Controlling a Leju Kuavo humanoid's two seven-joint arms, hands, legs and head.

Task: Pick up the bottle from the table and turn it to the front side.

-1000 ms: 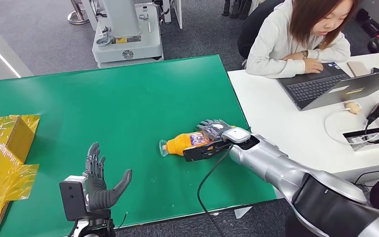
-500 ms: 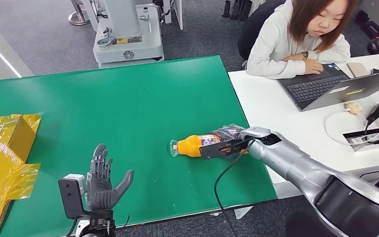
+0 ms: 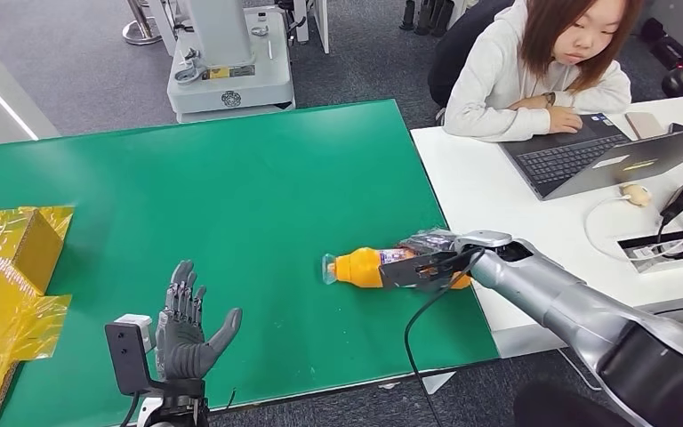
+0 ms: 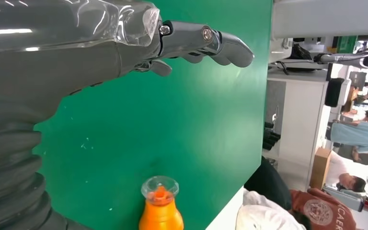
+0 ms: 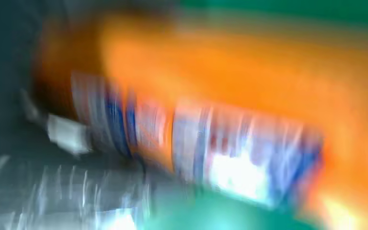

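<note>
1. Over the last second my right arm has swung outward across the green table [image 3: 231, 187], carrying the bottle [image 3: 369, 266] from near the middle toward the edge beside the white desk [image 3: 516, 213]. I judge that the grasp has taken and the pick-up is starting; the turn to the front side is not yet done.
2. The bottle lies on its side, clear cap pointing toward my left, orange body running back into my right hand [image 3: 427, 262]. Whether it has left the cloth I cannot tell.
3. My right fingers are wrapped over the labelled part of the body; the right wrist view is motion-blurred, showing orange plastic and the label close up.
4. My left hand [image 3: 182, 329] hovers at the near edge, fingers spread, holding nothing, well apart from the bottle.
</note>
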